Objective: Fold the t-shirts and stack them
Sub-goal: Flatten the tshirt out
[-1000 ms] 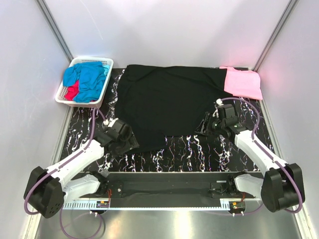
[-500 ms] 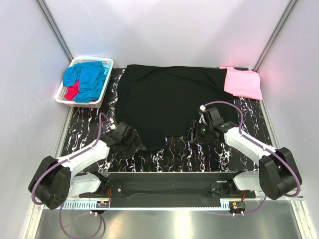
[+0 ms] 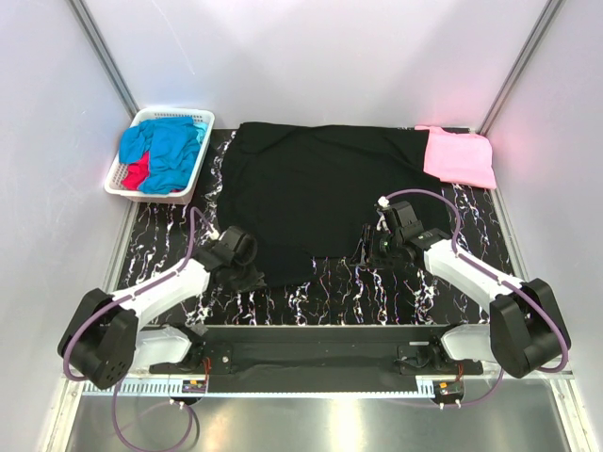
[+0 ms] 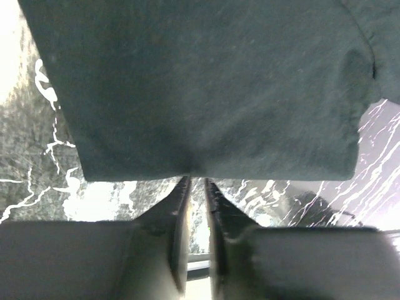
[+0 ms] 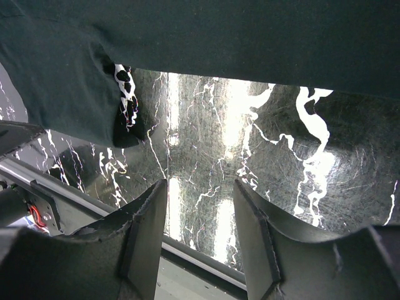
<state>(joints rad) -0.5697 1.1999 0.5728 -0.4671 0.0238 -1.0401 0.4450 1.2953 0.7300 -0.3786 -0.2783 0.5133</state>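
Left wrist view: I see my left gripper pinched nearly together but empty, the black t-shirt's hem running crosswise right at the fingertips. My right gripper gapes wide and empty, with the same hem crosswise just ahead.

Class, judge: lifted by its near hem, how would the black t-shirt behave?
Probably floppy: the black t-shirt lies flat with soft wrinkles, so it should drape and sag. Likely light: its hem looks thin, just beyond the left gripper's nearly touching jaws.
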